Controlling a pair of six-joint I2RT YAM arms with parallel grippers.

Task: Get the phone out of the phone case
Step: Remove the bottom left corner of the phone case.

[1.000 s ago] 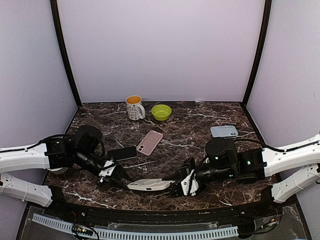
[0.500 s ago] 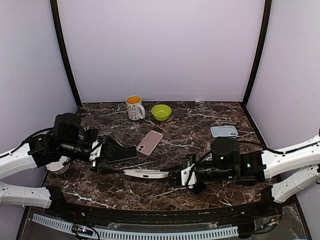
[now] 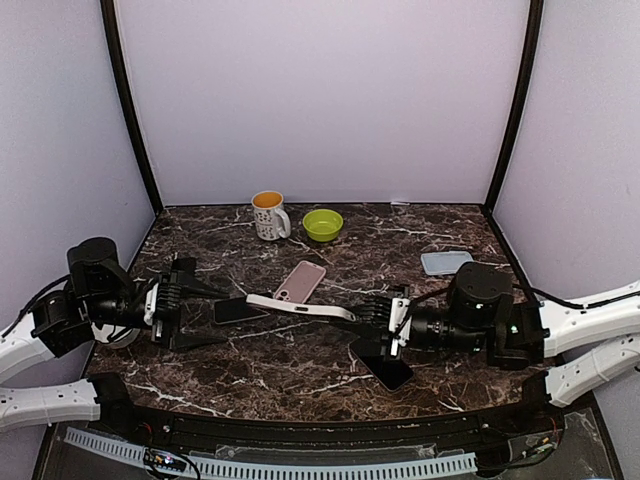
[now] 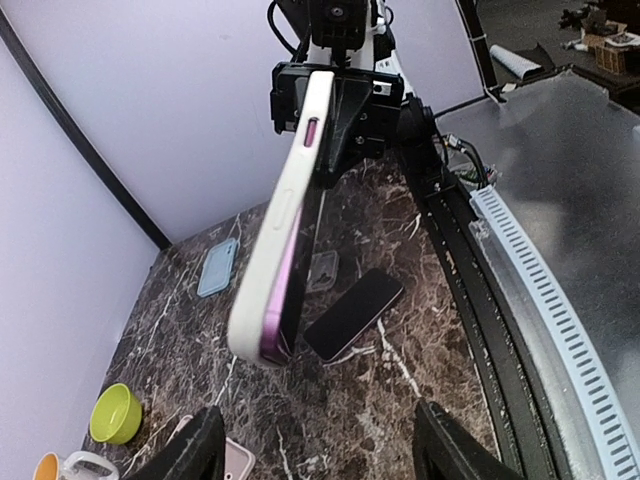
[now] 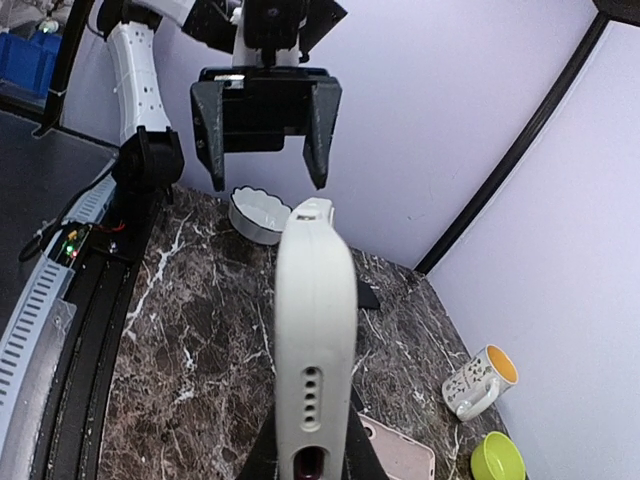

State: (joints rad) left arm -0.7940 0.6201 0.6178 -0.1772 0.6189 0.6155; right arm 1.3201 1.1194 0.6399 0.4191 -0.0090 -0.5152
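separation in hand: white case [image 3: 300, 306], purple phone [image 4: 288, 288] inside, held aloft, pinched at one end by right gripper [image 3: 375, 312]; left gripper [image 3: 200, 312] spread wide, empty, facing the free end. next calls for gripping that end and peeling. on table [image 3: 400, 235]: two black phones [image 3: 243, 309] [image 3: 385, 370], pink case [image 3: 299, 283], blue case [image 3: 447, 262], mug [image 3: 268, 215], green bowl [image 3: 322, 224], one each.

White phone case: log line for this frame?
white phone case | aloft, right claw shut on it | purple phone inside | left claw open, clear of it
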